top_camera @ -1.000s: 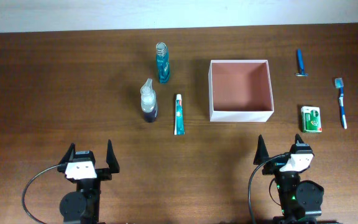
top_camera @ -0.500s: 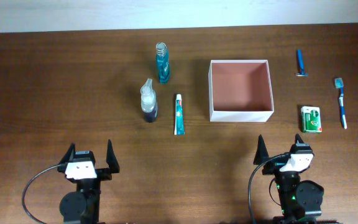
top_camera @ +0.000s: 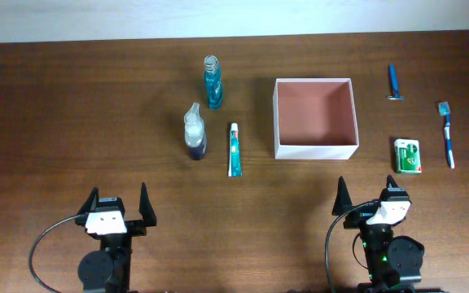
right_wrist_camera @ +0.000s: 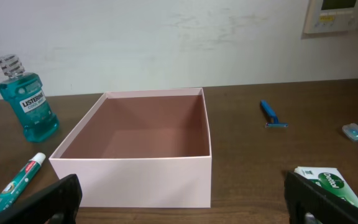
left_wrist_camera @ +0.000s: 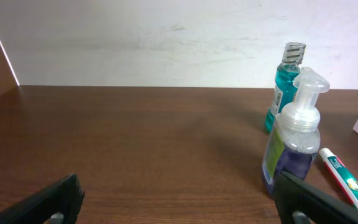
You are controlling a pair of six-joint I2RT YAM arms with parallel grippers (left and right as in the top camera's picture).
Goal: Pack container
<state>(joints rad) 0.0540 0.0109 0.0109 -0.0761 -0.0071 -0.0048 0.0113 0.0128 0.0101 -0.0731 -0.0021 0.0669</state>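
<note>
The container [top_camera: 277,122] is a square open-top box with white walls and a pinkish-brown inside, empty, right of centre; it also shows in the right wrist view [right_wrist_camera: 135,180]. Left of it lie a toothpaste tube [top_camera: 234,150], a clear pump bottle [top_camera: 195,133] and a blue mouthwash bottle [top_camera: 212,81]. Right of it lie a blue razor [top_camera: 393,83], a green-and-white packet [top_camera: 408,155] and a toothbrush [top_camera: 447,135]. My left gripper [top_camera: 119,201] and right gripper [top_camera: 370,195] are open and empty near the front edge.
In the left wrist view the pump bottle [left_wrist_camera: 293,137], the mouthwash [left_wrist_camera: 283,87] and the toothpaste tip [left_wrist_camera: 347,186] stand ahead to the right. A white wall runs behind the table's far edge.
</note>
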